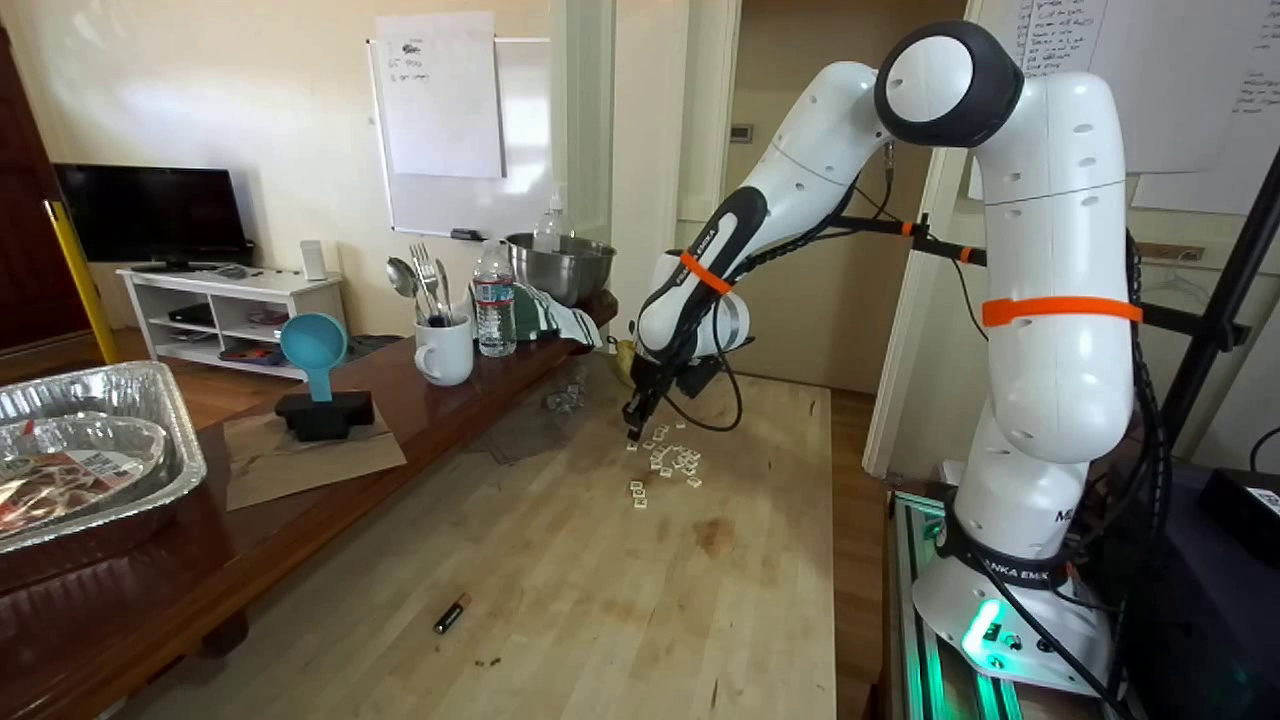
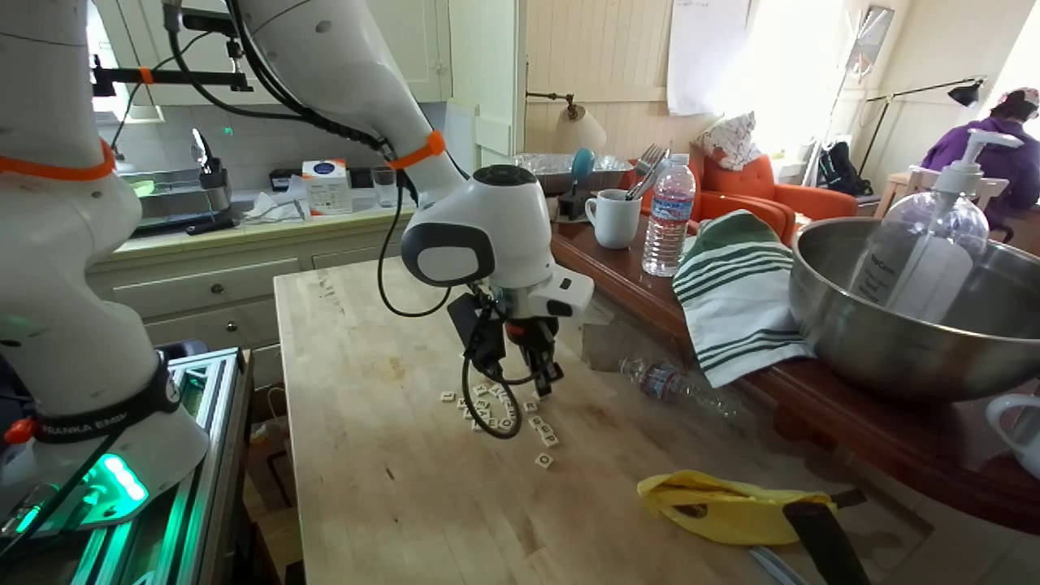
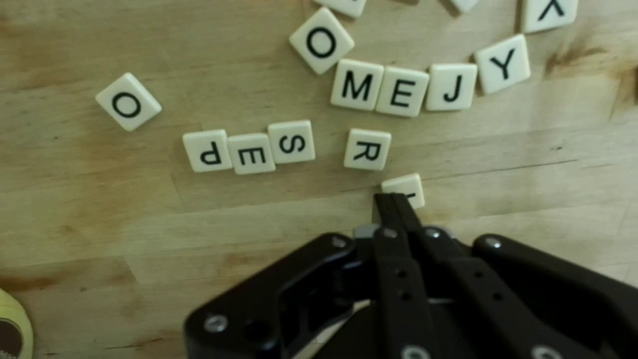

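Observation:
My gripper [image 3: 392, 195] is shut, its black fingertips together with nothing visible between them. It also shows in both exterior views [image 1: 634, 432] [image 2: 546, 390], pointing down at the wooden table [image 1: 560, 590]. In the wrist view the tips overlap a white letter tile [image 3: 406, 183], partly hiding it; whether they touch it I cannot tell. An R tile [image 3: 368, 149] lies just beyond. P [image 3: 207, 151], E [image 3: 251, 153] and S [image 3: 291, 141] tiles form a row left of it. An O tile [image 3: 128, 102] lies apart. M [image 3: 357, 85], J [image 3: 451, 87] and Y [image 3: 502, 65] tiles lie farther up.
A battery [image 1: 451, 613] lies on the table. A clear bottle [image 2: 662, 380] lies on its side near a yellow pouch [image 2: 723, 508]. A raised dark wooden surface [image 1: 400, 430] alongside holds a white mug [image 1: 444, 352], an upright bottle [image 1: 495, 305] and a metal bowl [image 2: 918, 349].

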`<state>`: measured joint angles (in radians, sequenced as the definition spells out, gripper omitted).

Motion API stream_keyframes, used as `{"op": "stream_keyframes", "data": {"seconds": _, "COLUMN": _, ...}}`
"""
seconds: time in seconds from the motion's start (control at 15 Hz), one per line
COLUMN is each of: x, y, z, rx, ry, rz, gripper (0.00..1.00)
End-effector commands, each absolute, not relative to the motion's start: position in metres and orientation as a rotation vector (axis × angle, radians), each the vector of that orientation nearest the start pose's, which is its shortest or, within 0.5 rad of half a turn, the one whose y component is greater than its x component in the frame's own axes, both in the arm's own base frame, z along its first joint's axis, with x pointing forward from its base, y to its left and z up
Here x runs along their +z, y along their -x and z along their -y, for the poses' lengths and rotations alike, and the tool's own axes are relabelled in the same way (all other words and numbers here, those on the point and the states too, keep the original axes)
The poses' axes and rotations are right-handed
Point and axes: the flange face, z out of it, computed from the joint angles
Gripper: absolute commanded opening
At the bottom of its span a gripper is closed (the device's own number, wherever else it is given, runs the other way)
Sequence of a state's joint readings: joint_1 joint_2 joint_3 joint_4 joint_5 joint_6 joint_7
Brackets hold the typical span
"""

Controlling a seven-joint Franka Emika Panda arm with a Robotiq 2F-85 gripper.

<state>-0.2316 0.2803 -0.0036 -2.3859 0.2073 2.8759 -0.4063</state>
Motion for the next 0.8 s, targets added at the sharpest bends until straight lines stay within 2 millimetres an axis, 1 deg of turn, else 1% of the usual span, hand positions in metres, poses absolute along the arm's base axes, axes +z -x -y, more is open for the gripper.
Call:
{"op": "stream_keyframes", "data": {"seconds": 0.0, "x": 0.2184, "y": -0.4992, "z": 0.1341, "rx": -0.328, "ry": 3.149, "rz": 0.068, "gripper": 0.0}}
{"op": "stream_keyframes", "data": {"seconds": 0.33, "x": 0.2142, "y": -0.4946, "z": 0.1348, "rx": -0.3, "ry": 3.172, "rz": 0.182, "gripper": 0.0}}
{"op": "stream_keyframes", "data": {"seconds": 0.73, "x": 0.2109, "y": -0.4897, "z": 0.1374, "rx": -0.293, "ry": 3.186, "rz": 0.274, "gripper": 0.0}}
